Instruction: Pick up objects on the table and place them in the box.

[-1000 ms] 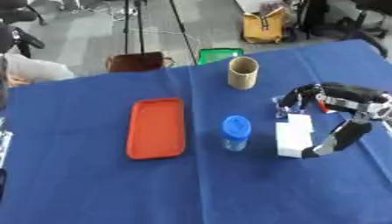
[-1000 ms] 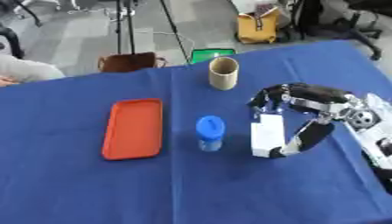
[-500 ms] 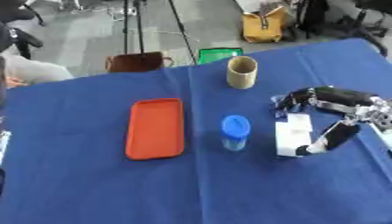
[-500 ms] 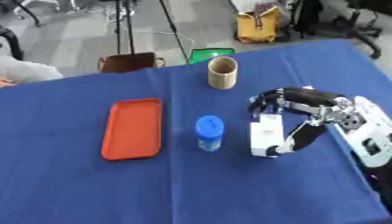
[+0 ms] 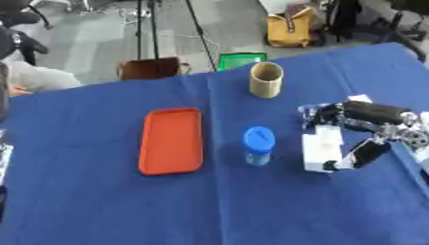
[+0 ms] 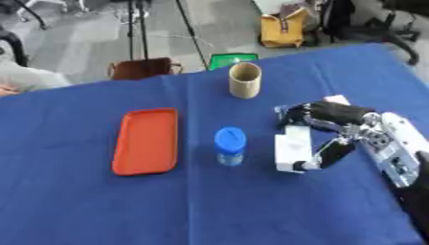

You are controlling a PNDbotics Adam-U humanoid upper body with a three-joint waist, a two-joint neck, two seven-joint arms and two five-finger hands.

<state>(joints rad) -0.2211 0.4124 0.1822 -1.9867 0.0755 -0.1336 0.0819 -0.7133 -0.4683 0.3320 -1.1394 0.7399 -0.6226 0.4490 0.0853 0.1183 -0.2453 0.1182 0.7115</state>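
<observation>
The white box [image 6: 290, 149] lies flat on the blue tablecloth [image 6: 209, 206] at the right of the table, its long axis running from the near edge toward the far edge. The right hand [image 6: 335, 125] arches over it from the right: the fingers curl down around the far end and the thumb [image 6: 328, 154] presses near the close end, so the hand grips the white box. Compared with a second ago, the hand has settled lower and tighter around it, while the box lies where it lay. Left of it, apart, a small jar with a blue lid [image 6: 229, 145] stands upright. Further left lies an orange tray [image 6: 147, 140], long axis also near to far. Beyond, a tan cardboard tube [image 6: 244, 80] stands upright near the far edge. The left hand just shows at the left edge of the left eye view.
</observation>
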